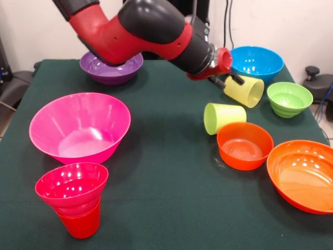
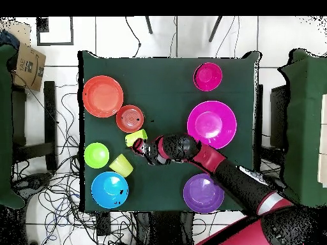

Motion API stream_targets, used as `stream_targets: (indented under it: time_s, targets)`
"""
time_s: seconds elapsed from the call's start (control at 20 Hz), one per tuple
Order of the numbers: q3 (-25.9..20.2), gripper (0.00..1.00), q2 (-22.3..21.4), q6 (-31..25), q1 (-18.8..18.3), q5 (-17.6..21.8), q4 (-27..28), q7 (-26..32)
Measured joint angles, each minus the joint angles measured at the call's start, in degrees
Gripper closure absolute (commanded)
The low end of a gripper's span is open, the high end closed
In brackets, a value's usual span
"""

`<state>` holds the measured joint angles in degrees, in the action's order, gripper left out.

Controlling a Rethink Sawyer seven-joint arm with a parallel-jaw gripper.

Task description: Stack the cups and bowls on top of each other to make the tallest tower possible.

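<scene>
Nearest the lens, the red cup (image 1: 80, 221) stands upright with the magenta bowl (image 1: 72, 187) seated in its mouth, so that makes the tower so far. Beyond it sits the pink bowl (image 1: 79, 126). Across the table, the gripper (image 1: 229, 79) hangs by the lime cup, which lies on its side beside the yellow cup, also tipped over. The fingers are open and have not closed on the lime cup. Judging by that, the step in hand is picking up this cup; doing it well probably means clamping the wall near the rim, lifting clear of the yellow cup and green bowl (image 1: 289, 98), then turning it upright.
</scene>
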<state>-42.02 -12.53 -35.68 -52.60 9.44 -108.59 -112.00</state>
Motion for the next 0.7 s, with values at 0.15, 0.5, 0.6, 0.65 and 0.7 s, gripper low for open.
stream_targets:
  time_s: [0.15,0.5,0.6,0.65,0.7]
  targets:
    - [0.1,0.00,0.1,-1.4,-0.1,1.1,2.3,0.0]
    - [0.1,0.00,1.1,-1.5,-0.2,4.5,6.6,0.0]
    - [0.2,0.00,1.8,-1.5,-0.3,5.7,7.6,0.0]
    - [0.1,0.00,2.6,-1.6,-0.4,6.5,8.3,0.0]
    - [0.0,0.00,2.9,-1.6,-0.5,6.6,8.4,0.0]
